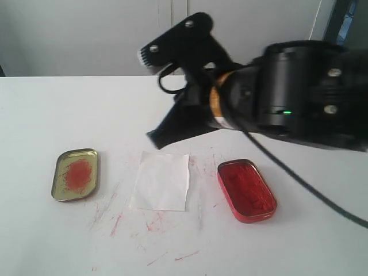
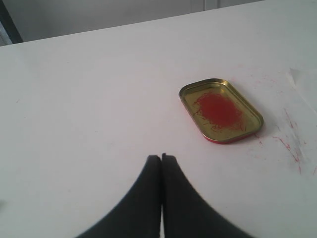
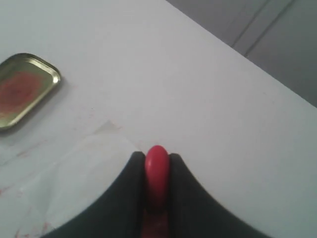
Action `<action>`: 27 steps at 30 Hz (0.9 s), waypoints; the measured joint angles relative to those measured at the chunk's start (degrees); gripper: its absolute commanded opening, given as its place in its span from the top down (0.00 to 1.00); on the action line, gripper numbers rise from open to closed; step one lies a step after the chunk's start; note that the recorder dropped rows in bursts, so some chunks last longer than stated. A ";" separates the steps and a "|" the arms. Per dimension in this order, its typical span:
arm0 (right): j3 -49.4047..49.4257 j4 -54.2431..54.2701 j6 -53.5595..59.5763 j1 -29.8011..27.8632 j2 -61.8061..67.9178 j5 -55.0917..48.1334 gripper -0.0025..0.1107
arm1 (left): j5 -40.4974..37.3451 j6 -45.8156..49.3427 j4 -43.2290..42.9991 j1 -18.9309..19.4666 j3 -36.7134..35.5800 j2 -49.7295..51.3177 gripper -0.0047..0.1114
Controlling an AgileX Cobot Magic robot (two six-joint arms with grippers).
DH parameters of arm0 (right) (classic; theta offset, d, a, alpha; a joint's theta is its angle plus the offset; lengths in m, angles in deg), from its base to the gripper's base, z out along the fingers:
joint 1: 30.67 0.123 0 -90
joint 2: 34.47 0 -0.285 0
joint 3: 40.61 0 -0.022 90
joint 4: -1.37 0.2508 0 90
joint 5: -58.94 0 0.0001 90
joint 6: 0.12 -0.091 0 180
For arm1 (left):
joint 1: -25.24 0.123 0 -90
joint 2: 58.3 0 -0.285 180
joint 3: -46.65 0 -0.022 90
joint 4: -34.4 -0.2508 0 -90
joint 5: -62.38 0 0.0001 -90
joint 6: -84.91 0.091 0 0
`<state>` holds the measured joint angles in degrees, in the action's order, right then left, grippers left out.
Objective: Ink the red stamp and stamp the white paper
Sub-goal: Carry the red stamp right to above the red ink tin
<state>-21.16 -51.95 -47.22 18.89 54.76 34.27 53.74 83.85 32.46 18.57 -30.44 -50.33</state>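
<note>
While hanging over the tabletop (image 1: 46, 115) in the exterior view, angling the right fingers (image 1: 167, 127) down toward the upper edge of the white paper (image 1: 161, 181), between the gold tin (image 1: 75, 174) and red tin (image 1: 247, 191). Pressing the left fingers (image 2: 148, 193) together near the gold tin in the left wrist view. Pinching the red stamp (image 3: 156, 171) by its knob in the right wrist view, just beside the white paper.

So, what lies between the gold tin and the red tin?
The white paper lies between gold tin and red tin; the exterior view shows it.
</note>
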 measured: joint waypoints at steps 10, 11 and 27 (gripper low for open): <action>12.31 -0.13 0.03 -7.52 -14.25 0.24 0.98 | 0.00 0.00 0.00 0.00 0.00 0.00 0.96; 13.10 -0.22 0.14 -8.18 -14.63 0.74 0.98 | 0.00 0.00 0.00 0.00 0.00 0.00 0.96; 19.00 -2.44 -3.65 -20.41 -3.32 21.96 0.98 | 0.00 0.00 0.00 0.00 0.00 0.00 0.96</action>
<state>-2.16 -54.38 -50.86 -1.52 51.44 56.23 53.74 83.85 32.46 18.57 -30.44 -50.33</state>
